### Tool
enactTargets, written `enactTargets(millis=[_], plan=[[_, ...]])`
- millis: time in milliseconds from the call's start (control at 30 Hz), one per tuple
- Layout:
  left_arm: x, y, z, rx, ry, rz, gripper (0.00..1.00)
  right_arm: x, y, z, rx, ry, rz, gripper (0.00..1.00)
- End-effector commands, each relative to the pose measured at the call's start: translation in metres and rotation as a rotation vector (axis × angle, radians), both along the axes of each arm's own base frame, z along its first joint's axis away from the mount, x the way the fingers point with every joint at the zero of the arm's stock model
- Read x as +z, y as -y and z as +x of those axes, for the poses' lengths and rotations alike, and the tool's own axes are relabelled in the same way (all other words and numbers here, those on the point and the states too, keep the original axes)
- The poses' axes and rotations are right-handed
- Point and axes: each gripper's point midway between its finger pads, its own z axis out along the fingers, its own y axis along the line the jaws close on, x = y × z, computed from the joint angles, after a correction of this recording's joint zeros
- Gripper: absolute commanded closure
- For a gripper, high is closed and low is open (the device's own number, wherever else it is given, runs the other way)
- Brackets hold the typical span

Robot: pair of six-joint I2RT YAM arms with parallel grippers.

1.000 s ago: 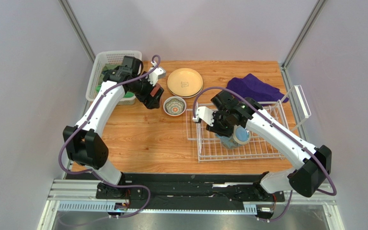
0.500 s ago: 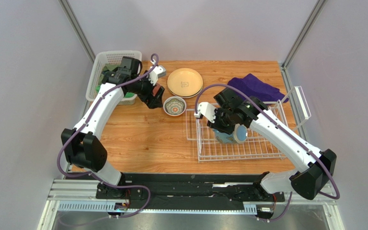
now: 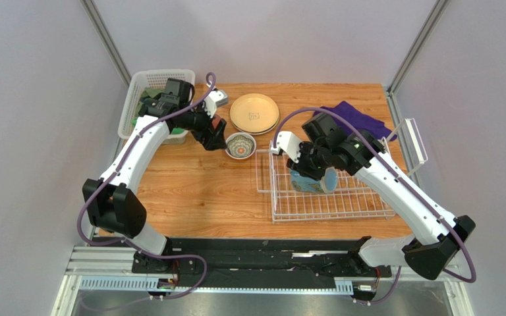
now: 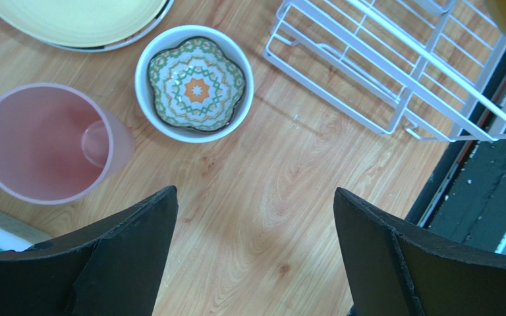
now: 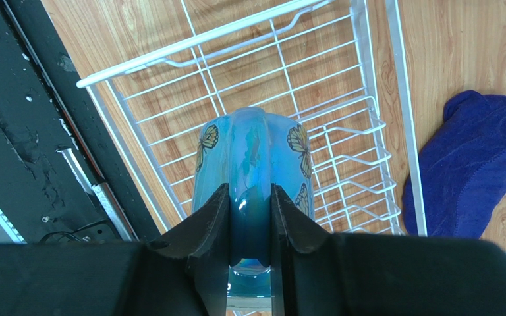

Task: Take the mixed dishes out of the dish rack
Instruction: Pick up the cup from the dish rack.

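Blue glaze, slick and shiny, dotted with orange butterflies: mug [image 5: 252,148] clamped by its handle between the pads of the right tool [image 5: 249,197]. Hanging over the left part of the rack [image 5: 196,43]; hard to tell whether clear of the wires. Straight out ahead of the fingers, body away from the wrist. Long axis tipped well off upright from above, yellow mouth turned toward the left.

Thin white wire for the rack, upright tines, low sides.

Left tool [image 4: 254,197] spread wide over bare wood, gripping nothing. Just beyond it, a small white bowl [image 4: 196,85] with a scalloped orange-and-green pattern, a frosted pink tumbler [image 4: 45,141] upright just beside, and cream plates [image 4: 78,20] stacked further off. All on the counter [image 3: 196,191], left of the rack. Purple cloth [image 5: 473,164], soft and crumpled, past the rack's far side.

Likely next: carry leftward over the low rim toward open wood near the bowl, righting the mug before setting down. Right arm plainly the nearer, being the one holding. Narrow grip on a smooth handle, so worth watching for swing or slip.
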Motion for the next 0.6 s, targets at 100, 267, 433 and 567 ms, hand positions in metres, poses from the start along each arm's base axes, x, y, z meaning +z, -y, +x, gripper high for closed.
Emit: enactTargets(millis=[100,267,433,567], plan=[[0.034,0.027,-0.023,-0.120,0.020,-0.204,0.06,0.048,-0.010,0.008,-0.034,0.137,0.153,1.00],[0.050,0.048,-0.043,-0.238,0.015,-0.364,0.08,0.064,-0.016,0.015,-0.065,0.190,0.222,1.00],[0.061,0.064,-0.071,-0.369,0.011,-0.482,0.09,0.085,-0.023,0.022,-0.105,0.242,0.310,1.00],[0.068,0.079,-0.089,-0.465,0.019,-0.540,0.10,0.096,-0.027,0.027,-0.119,0.267,0.354,1.00]])
